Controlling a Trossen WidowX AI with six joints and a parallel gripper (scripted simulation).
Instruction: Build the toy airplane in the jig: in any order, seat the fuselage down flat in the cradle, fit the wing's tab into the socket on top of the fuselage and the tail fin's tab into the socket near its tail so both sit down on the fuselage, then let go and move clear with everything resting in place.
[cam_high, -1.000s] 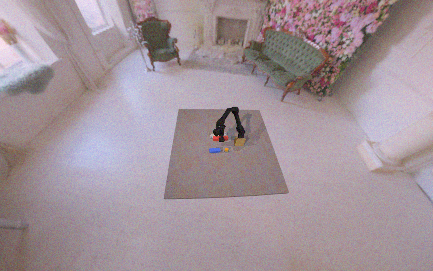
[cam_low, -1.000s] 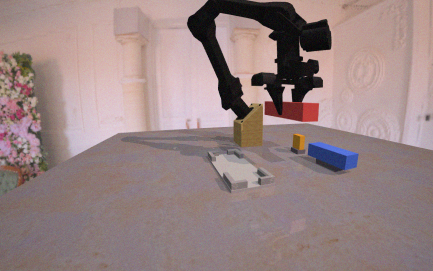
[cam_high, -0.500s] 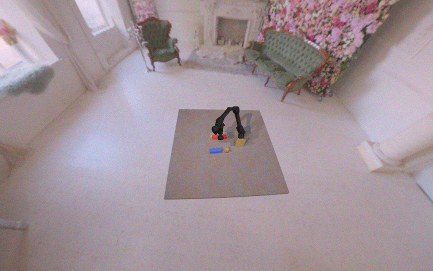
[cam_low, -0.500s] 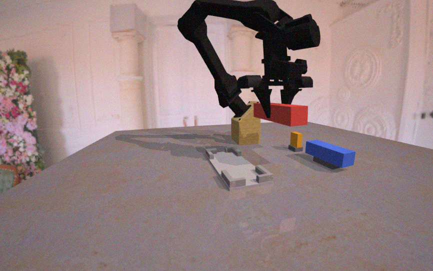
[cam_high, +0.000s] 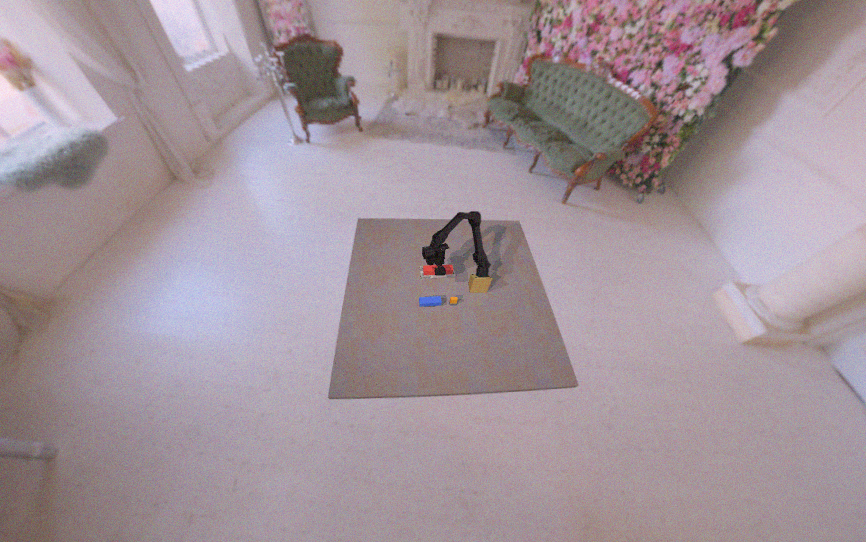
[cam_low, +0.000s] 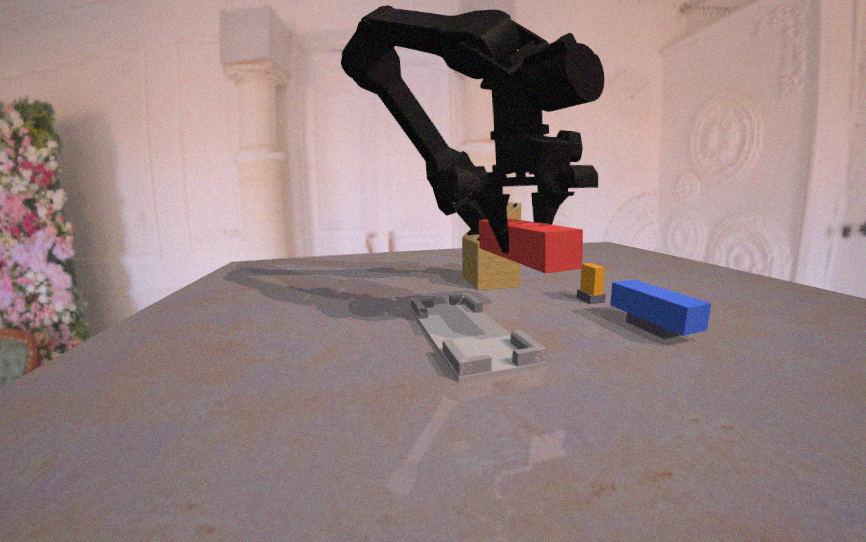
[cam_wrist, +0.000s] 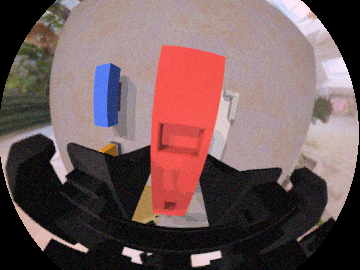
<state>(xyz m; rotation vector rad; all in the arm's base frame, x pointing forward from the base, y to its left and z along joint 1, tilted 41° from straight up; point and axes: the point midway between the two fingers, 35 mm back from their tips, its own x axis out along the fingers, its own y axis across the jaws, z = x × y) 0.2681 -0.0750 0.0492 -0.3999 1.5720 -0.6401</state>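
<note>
My gripper (cam_high: 440, 270) (cam_low: 523, 233) (cam_wrist: 178, 150) is shut on the red fuselage (cam_high: 428, 270) (cam_low: 558, 247) (cam_wrist: 187, 90), held level well above the table. Its large top socket and small tail socket are empty. The pale grey cradle (cam_low: 471, 361) (cam_wrist: 232, 104) is empty, with raised corner walls; the fuselage partly hides it in the top view and the wrist view. The blue wing (cam_high: 429, 301) (cam_low: 660, 306) (cam_wrist: 104, 95) rests on the table, on a dark piece beneath. The orange tail fin (cam_high: 453, 300) (cam_low: 592, 279) (cam_wrist: 108, 149) stands beside it on a small grey base.
The wooden block (cam_high: 479, 285) (cam_low: 490, 274) (cam_wrist: 142, 208) at the arm's base stands behind the cradle in the exterior view. The arm's shadow falls across the table (cam_high: 447, 357) (cam_low: 255, 415) and onto the cradle.
</note>
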